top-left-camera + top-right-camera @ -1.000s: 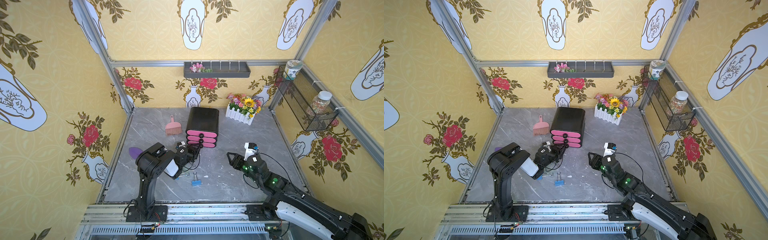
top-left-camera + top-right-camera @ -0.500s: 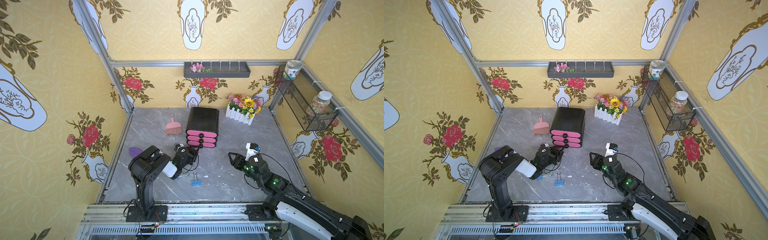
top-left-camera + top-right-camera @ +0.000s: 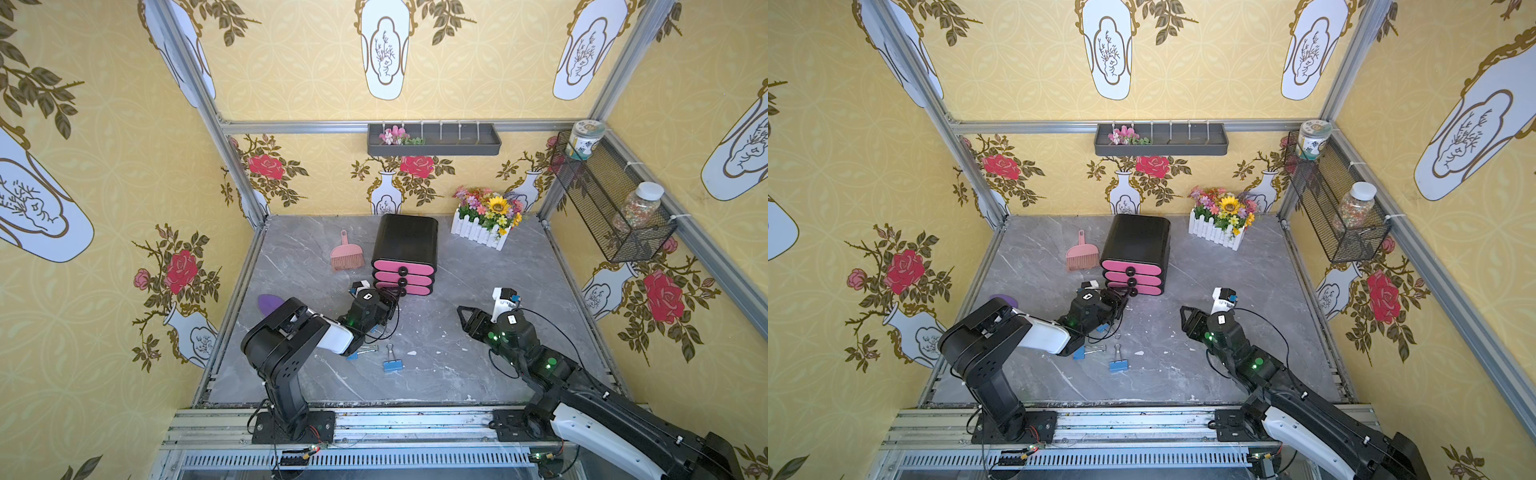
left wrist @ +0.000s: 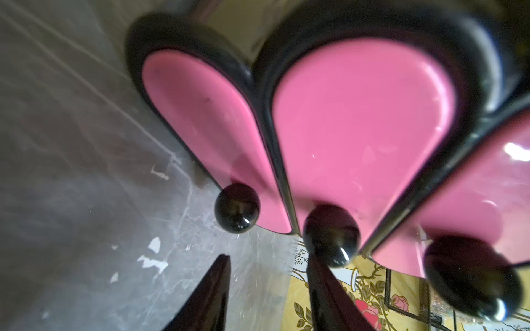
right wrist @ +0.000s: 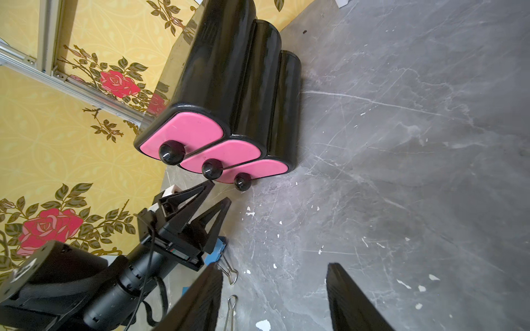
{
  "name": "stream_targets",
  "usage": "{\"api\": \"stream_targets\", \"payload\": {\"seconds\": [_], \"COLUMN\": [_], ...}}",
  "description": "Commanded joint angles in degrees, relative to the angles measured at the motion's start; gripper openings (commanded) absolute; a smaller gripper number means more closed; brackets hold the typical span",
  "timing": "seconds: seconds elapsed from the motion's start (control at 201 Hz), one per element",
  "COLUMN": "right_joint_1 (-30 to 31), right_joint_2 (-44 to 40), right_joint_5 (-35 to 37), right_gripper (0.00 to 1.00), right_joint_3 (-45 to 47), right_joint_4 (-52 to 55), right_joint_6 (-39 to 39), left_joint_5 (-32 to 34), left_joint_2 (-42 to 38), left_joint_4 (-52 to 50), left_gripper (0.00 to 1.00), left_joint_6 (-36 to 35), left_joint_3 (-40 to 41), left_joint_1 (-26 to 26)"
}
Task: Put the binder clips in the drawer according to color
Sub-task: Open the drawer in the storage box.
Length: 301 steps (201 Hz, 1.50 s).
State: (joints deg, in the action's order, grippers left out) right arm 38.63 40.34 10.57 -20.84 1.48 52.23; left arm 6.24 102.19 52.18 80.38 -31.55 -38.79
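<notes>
The black drawer unit has three pink drawers, all shut, each with a black knob. My left gripper is open and empty right in front of the knobs. One of its fingertips is against the middle knob. One blue binder clip lies free on the table. A second blue clip is half under the left arm, and a third lies under its wrist. My right gripper hangs open and empty over bare table.
A pink hand broom lies left of the drawer unit. A white fence planter with flowers stands back right. A purple object lies by the left wall behind the left arm. The grey table has white specks.
The left arm's elbow has swung down and to the left while its gripper stayed at the drawer knobs and opened slightly. The right arm has barely shifted.
</notes>
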Motion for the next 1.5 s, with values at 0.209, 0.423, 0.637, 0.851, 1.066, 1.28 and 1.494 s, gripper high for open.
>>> {"api": "stream_targets", "payload": {"seconds": [0.209, 0.423, 0.637, 0.851, 1.066, 1.28, 1.494], "right_joint_1": [-0.4, -0.6, -0.9, -1.2, -1.4, -1.6, -1.7], "right_joint_2": [-3.0, -3.4, -4.8, -6.0, -6.3, -6.7, -6.7], "right_joint_5": [0.6, 0.5, 0.4, 0.3, -0.2, -0.3, -0.5], "right_gripper": [0.62, 0.62, 0.62, 0.62, 0.63, 0.63, 0.63], "right_joint_3": [0.0, 0.5, 0.4, 0.5, 0.6, 0.6, 0.5], "right_joint_4": [0.7, 0.6, 1.8, 2.9, 3.1, 3.4, 3.8], "right_joint_6": [-0.7, -0.5, -0.7, -0.8, -0.9, -0.9, -0.8], "left_joint_5": [1.0, 2.2, 4.3, 5.9, 6.4, 6.7, 6.7], "left_joint_2": [4.4, 6.8, 8.4, 10.4, 11.9, 12.9, 14.4], "left_joint_4": [1.9, 3.1, 3.9, 7.1, 8.8, 10.2, 11.8], "left_gripper": [0.48, 0.48, 0.48, 0.47, 0.47, 0.47, 0.45], "left_joint_6": [0.8, 1.5, 2.5, 3.3, 3.2, 3.2, 4.1], "left_joint_3": [-1.4, -3.8, -4.0, -4.0, -4.5, -4.5, -4.6], "left_joint_1": [-1.0, -1.4, -1.6, -1.6, -1.7, -1.6, -1.6]}}
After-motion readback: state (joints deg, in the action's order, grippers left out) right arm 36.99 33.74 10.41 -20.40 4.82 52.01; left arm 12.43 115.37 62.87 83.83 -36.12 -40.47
